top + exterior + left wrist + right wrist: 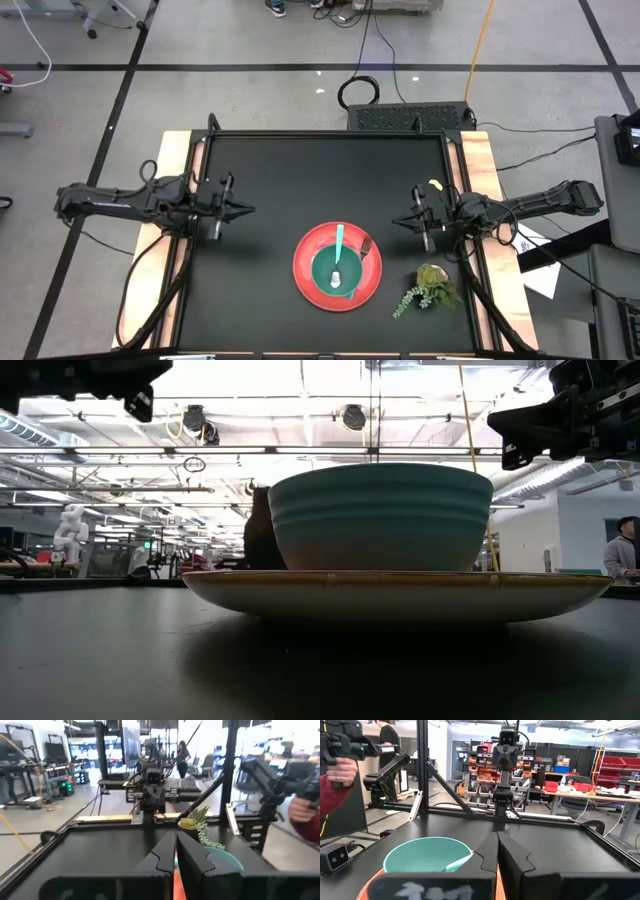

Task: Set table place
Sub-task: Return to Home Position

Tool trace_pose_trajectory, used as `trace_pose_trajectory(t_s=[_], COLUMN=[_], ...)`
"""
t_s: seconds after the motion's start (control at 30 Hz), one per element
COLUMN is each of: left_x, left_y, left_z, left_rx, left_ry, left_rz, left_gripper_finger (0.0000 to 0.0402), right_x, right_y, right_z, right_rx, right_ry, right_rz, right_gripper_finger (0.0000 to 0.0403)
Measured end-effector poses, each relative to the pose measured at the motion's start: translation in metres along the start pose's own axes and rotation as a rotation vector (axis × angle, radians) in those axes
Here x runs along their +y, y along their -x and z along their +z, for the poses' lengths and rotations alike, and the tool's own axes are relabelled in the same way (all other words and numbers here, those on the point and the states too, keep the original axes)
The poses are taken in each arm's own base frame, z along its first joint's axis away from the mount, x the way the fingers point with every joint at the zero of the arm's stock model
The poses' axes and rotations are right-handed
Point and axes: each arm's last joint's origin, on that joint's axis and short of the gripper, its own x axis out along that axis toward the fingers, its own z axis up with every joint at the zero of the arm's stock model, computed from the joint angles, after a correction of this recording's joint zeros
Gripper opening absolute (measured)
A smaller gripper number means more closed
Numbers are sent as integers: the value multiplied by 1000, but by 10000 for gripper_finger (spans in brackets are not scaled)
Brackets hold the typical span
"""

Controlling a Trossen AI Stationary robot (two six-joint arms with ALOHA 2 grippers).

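Left tool (245,210) and right tool (397,221) were seen pressed together at the table's (300,170) side edges, the plate (303,262) lying between, nearer the right.

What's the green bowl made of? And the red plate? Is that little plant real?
The bowl looks like glazed ceramic or hard plastic: smooth, ringed with ridges, softly shiny. The plate seems the same, with a thick rounded rim. The plant sprig is probably plastic, its beads so even, but I can't be sure.
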Motion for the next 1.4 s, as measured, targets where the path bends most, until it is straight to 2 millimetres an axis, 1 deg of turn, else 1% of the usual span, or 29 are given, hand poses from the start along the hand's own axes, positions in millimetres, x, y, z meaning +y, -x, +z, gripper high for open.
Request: trace_pose_trajectory(t_s=[0.2,0.37,0.53,0.9,1.03,1.17,1.4], left_x=[-3,-4,-4,-4,-4,-4,-4], left_y=[16,20,21,21,20,20,20], left_z=[-17,-32,-41,-43,-58,-65,-77], left_rx=[-43,14,42,49,62,21,54], left_ry=[18,15,25,41,53,7,-26], left_rz=[-42,-71,-71,-63,-58,-58,-58], left_gripper_finger=[24,24,24,24,24,24,24], right_x=[0,0,0,0,0,0,0], right_y=[0,0,0,0,0,0,0], right_z=[0,0,0,0,0,0,4], right_rx=[-2,-2,0,0,0,0,-41], right_ry=[0,0,0,0,0,1,2], right_rz=[0,0,0,0,0,0,-3], right_gripper_finger=[0,0,0,0,0,0,0])
